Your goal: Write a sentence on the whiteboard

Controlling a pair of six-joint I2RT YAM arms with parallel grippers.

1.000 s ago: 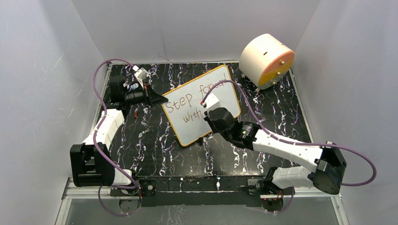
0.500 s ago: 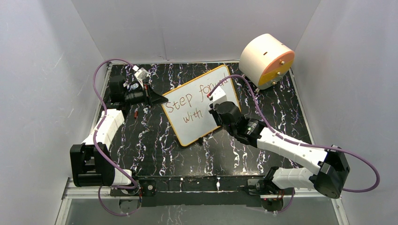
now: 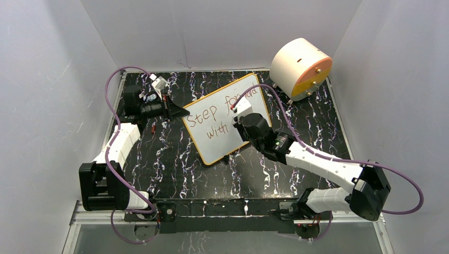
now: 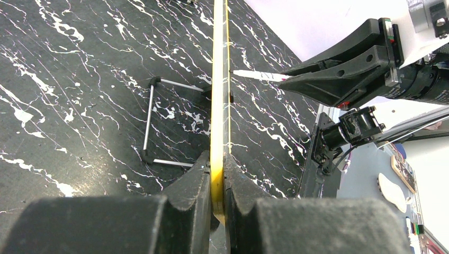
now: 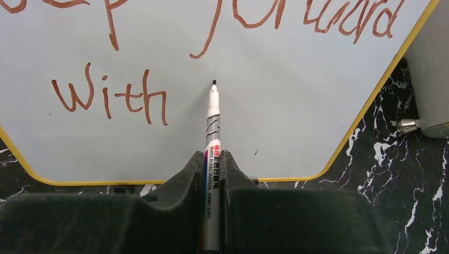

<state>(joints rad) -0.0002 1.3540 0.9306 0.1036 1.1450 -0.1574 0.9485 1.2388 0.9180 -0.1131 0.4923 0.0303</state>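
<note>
On a black table (image 3: 174,159) veined with white, a smooth, rounded-cornered whiteboard (image 3: 219,149) in a thin yellow frame is clamped by its edge in the closed left gripper (image 4: 217,159). A slim white marker (image 5: 213,127) is pinched in the closed right gripper (image 5: 212,156). Its dark tip is held at the board just right of "with" in the reddish-brown sentence (image 5: 108,98).

The left arm (image 3: 120,142) was extended forward; the left gripper (image 4: 218,159) was clamped on the whiteboard (image 4: 218,79) edge. The right arm (image 3: 323,165) reached forward and left; the right gripper (image 5: 213,156) was clamped on a marker (image 5: 212,121).
</note>
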